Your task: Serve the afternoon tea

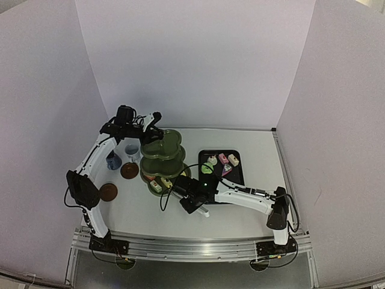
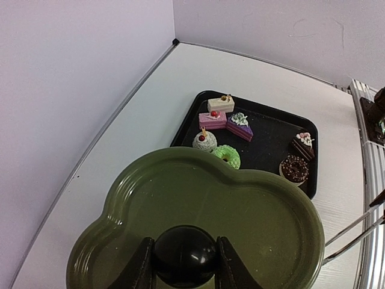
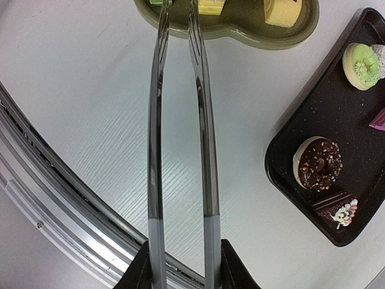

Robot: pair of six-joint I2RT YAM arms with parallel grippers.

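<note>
Overlapping stand [image 3: 252,36], tongs [image 3: 204,120] tips cut off

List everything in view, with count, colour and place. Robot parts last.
stand: one, olive-green, three tiers, mid-table
knob: one, black, atop the stand
tray cakes: seven, mixed colours, on the tray
stand cakes: at least three, yellow and green, bottom tier
tray: one, black, right of stand
dark-blue cup: one, left of stand
pale cup: one, beside the dark-blue cup
saucers: two, brown, near the cups
tongs: one pair, silver, tips at bottom tier
table: one, white
left gripper: one, black, shut on knob
right gripper: one, black, shut on tongs
</note>
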